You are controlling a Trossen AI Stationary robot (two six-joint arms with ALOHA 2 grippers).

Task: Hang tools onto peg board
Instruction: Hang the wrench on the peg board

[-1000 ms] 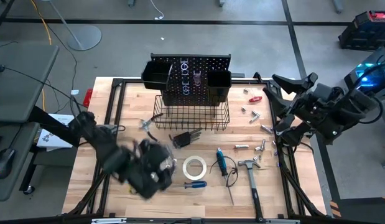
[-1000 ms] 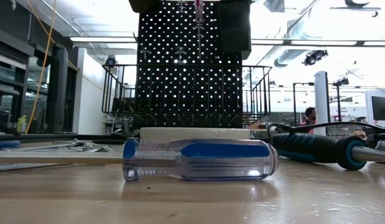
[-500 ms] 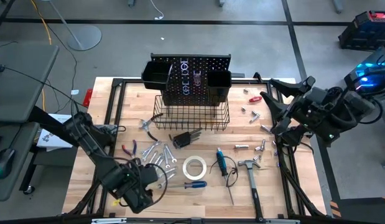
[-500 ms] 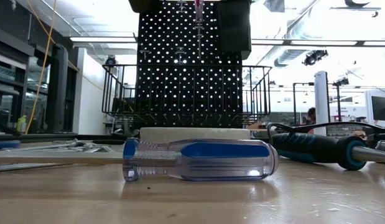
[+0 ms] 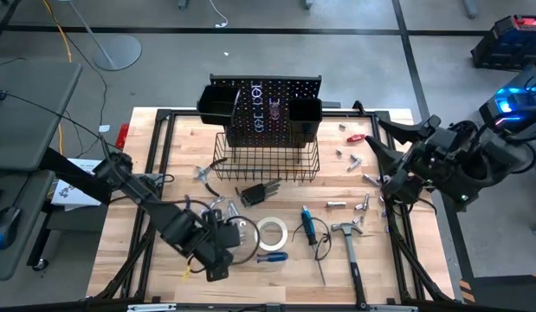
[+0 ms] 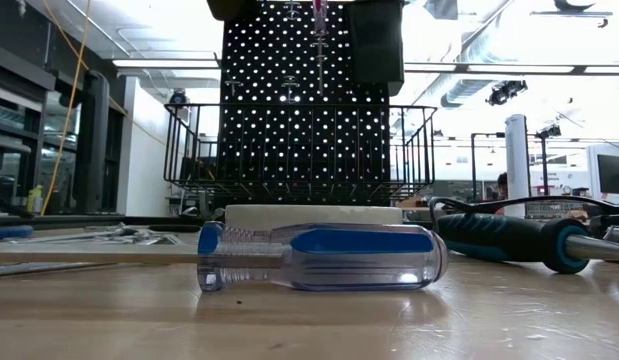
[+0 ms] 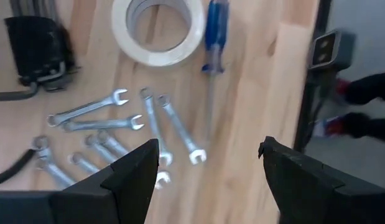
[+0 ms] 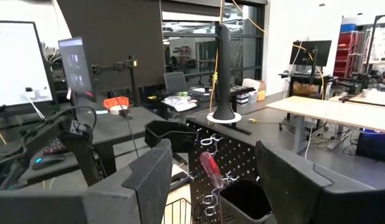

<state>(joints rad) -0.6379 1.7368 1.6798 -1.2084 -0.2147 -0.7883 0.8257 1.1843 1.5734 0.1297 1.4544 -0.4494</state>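
Silver wrenches [image 7: 120,127] scattered flat on the pale tabletop [image 5: 164,156] at its front left, well short of the peg board [image 5: 272,108] standing upright at the far edge. Directly under the left gripper [image 7: 208,177], fingers [image 7: 133,171] spread and empty, still well above the pile. Nearest wrench [image 7: 180,130] lying lengthwise roughly along the gripper's line of sight, running away from the gap between the fingers toward the white tape roll [image 7: 158,28] and the blue-handled screwdriver [image 7: 214,34]. Likely needing a wrist turn so the fingers close across the shaft, not along it. Right gripper [image 8: 211,186] also spread, empty, moving slowly high at the table's right edge, facing the board; clearly farther from the wrenches.
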